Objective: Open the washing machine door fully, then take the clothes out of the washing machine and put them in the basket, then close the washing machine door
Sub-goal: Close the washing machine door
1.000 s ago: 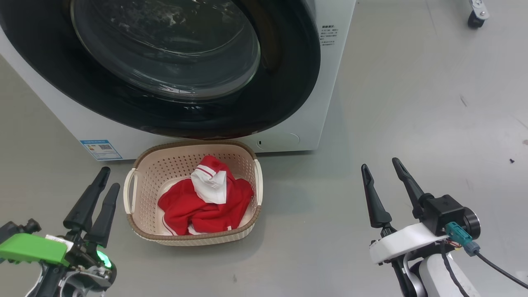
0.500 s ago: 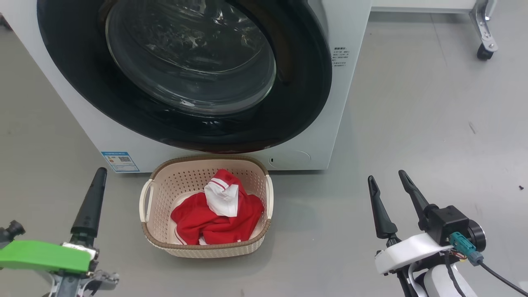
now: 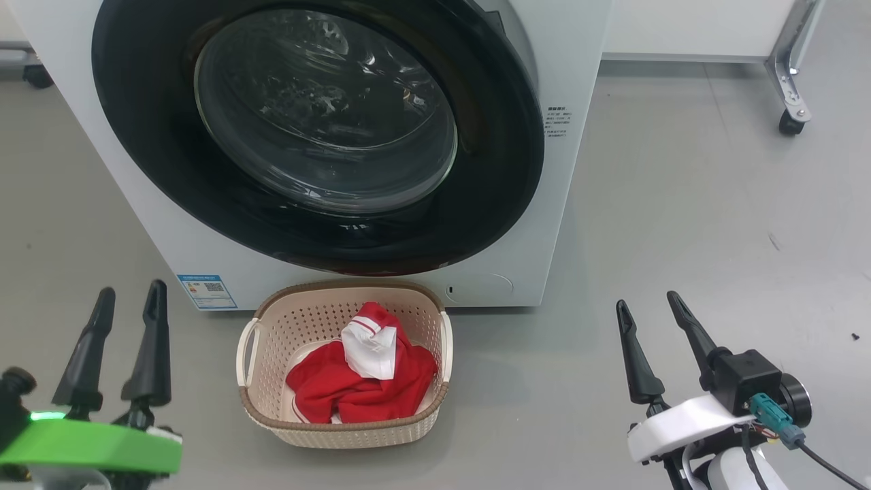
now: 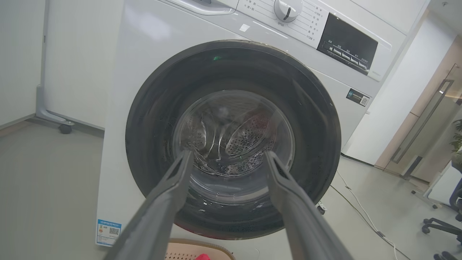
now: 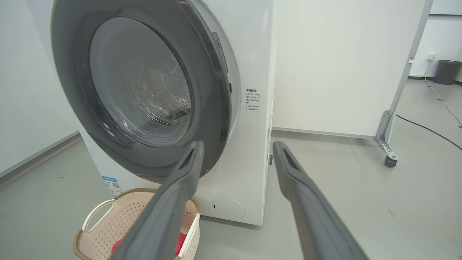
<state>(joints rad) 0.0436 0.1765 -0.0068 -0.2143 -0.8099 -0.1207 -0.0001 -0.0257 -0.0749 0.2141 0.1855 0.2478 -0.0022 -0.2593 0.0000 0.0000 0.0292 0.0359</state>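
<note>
The washing machine (image 3: 578, 54) stands ahead, its door (image 3: 490, 177) lying shut against the white front, black rim around the glass bowl. The same door (image 4: 232, 141) faces the left wrist view, and in the right wrist view the door (image 5: 144, 86) shows from the side. On the floor just before it sits the basket (image 3: 340, 425) with the red and white clothes (image 3: 354, 384) heaped inside. My left gripper (image 3: 133, 291) is open and empty, left of the basket. My right gripper (image 3: 646, 301) is open and empty, well to its right.
A blue label (image 3: 207, 291) marks the machine's lower left front. A metal frame leg on a caster (image 3: 789, 122) stands at the back right by a white panel. A cable (image 4: 361, 213) runs along the floor beside the machine. Grey floor stretches to the right.
The head camera has tilted up and drawn back, so more of the machine shows. My left wrist has turned, so its two fingers now show side by side. Basket and clothes lie as before.
</note>
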